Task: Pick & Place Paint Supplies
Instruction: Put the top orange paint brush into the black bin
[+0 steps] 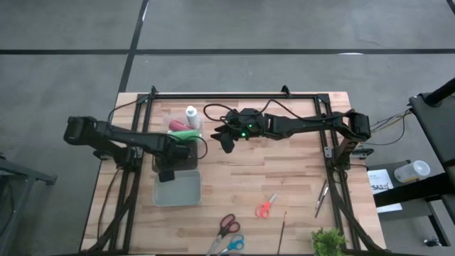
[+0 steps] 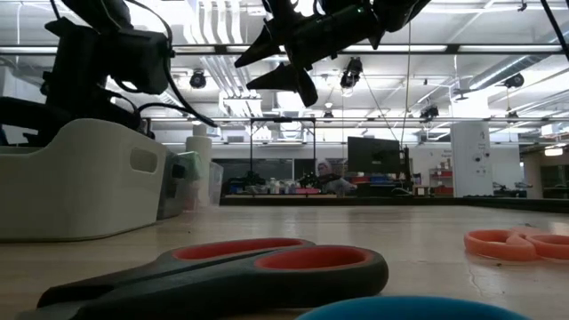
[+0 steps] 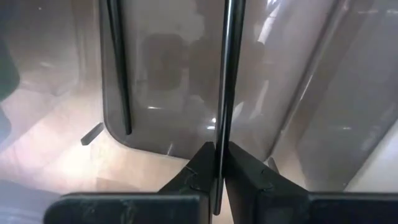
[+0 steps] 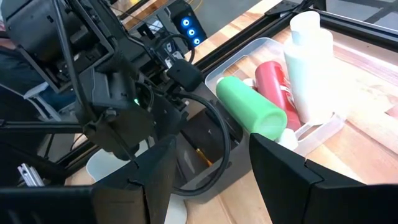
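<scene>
Pinching a thin brush (image 3: 222, 93) over the bin (image 1: 178, 189), the left gripper (image 3: 217, 163) could let it tip past the rim at six o'clock, while the right gripper (image 4: 208, 165) hangs with jaws apart.

Three paint bottles lie together in a clear tray (image 4: 323, 127): one green bottle (image 4: 249, 106), one red bottle (image 4: 273, 84), one white bottle (image 4: 308, 62). Three pairs of scissors: one orange (image 1: 266, 207), one red-handled (image 1: 227, 225), one blue-handled (image 1: 233, 245). Two brushes show in the bin (image 3: 118, 62), (image 3: 225, 93). One more brush (image 1: 284, 227) lies on the table (image 1: 298, 178).

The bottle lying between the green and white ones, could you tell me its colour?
Red; the red bottle shows best in the right wrist view.
</scene>
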Robot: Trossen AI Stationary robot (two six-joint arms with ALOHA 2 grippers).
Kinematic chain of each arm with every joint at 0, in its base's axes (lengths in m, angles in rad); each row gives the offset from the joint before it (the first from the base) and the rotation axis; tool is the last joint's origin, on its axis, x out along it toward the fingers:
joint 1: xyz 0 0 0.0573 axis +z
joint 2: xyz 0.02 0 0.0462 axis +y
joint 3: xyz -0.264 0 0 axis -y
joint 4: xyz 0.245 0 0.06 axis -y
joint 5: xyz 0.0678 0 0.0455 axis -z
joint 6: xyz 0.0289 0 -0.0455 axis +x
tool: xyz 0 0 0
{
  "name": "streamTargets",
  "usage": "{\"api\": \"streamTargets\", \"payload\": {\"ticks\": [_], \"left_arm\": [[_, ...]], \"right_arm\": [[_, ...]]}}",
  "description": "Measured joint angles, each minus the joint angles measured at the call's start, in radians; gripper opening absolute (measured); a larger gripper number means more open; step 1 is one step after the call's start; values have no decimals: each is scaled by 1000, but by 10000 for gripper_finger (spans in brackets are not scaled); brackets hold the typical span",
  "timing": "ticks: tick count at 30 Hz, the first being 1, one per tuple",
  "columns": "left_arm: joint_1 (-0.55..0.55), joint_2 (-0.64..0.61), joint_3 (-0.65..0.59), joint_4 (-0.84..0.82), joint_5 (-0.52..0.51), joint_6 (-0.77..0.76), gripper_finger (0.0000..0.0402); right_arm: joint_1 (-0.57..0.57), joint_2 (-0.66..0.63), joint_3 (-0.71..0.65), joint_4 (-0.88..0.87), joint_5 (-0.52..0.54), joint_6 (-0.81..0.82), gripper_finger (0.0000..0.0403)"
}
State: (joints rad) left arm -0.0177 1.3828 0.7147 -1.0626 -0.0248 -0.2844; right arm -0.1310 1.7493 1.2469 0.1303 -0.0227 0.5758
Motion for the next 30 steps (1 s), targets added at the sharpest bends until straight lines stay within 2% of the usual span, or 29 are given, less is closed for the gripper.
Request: {"api": "streamTargets", "payload": {"ticks": [19,22,30], "left_arm": [[1,-28,7,45,-8,-3,29],[1,-28,7,45,18,-3,32],[1,-28,7,46,29,-25,83]], "right_arm": [[0,0,0,1,-3,0,196],[-1,0,0,1,-3,0,196],[-1,0,0,1,-3,0,196]]}}
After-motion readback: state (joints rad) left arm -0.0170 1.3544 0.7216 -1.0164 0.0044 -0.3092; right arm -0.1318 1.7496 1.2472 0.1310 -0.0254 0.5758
